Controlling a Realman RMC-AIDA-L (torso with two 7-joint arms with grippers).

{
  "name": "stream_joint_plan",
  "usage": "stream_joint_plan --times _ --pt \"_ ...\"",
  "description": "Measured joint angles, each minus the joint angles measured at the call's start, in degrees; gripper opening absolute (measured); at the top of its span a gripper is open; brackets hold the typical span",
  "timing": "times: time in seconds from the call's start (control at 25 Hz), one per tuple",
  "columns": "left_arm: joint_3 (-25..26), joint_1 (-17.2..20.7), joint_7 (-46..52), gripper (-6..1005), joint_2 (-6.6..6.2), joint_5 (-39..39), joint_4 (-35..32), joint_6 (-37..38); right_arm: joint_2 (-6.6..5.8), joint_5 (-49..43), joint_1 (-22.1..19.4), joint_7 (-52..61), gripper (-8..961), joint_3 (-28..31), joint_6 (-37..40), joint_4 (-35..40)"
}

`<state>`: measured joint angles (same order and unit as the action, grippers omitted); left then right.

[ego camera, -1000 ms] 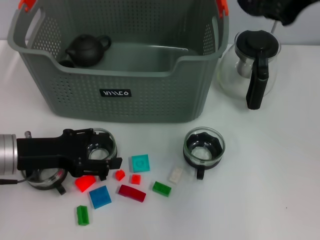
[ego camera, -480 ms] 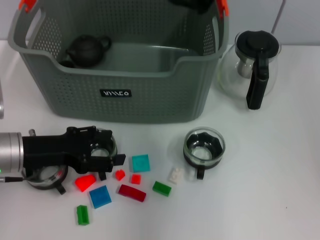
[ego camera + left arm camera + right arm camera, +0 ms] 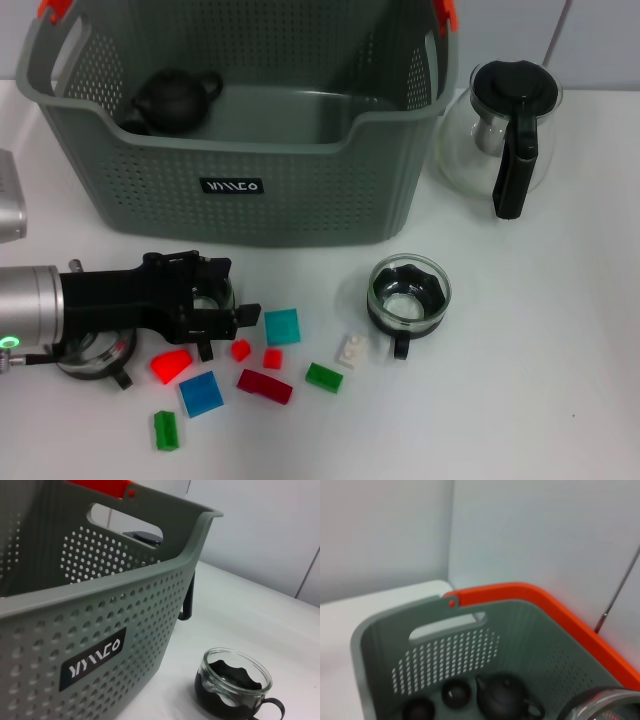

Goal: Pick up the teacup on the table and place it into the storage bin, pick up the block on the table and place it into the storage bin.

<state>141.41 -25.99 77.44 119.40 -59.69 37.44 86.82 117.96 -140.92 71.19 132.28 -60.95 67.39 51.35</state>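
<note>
1. Tabletop (image 3: 560,330) carries the grey bin (image 3: 240,190) at the back, a glass teapot (image 3: 505,130) to its right, and loose cups and blocks in front.

2. Left pincer (image 3: 215,305) reaches in low from the left edge, lying almost flat over the tabletop, probably so that its fingers come in at the height of the small things. It sits over a glass teacup (image 3: 205,290) just in front of the bin. Its fingers are open, not closed on that cup.

3. A second teacup (image 3: 407,295) stands free, well to the right of the left pincer; the left wrist view shows it upright beside the bin wall, handle pointing away from the bin. A third cup (image 3: 95,352) sits partly under the left arm.

4. Blocks lie just beside and in front of the left pincer: a red block (image 3: 170,365), a teal block (image 3: 282,326) and a blue block (image 3: 201,393) among them. None is in the bin.

5. Right pincer is out of the head view; its wrist camera looks down into the bin from above, where a dark teapot (image 3: 502,700) already rests, and a glass rim shows at the picture's corner. Its fingers are not shown.
</note>
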Motion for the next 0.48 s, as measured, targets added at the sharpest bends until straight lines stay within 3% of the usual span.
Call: stream_joint_plan --times 0.48 --pt "0.00 0.39 0.19 838 0.68 0.19 -0.05 -1.74 -0.13 -0.71 4.98 9.98 57 -0.10 -6.82 -11.29"
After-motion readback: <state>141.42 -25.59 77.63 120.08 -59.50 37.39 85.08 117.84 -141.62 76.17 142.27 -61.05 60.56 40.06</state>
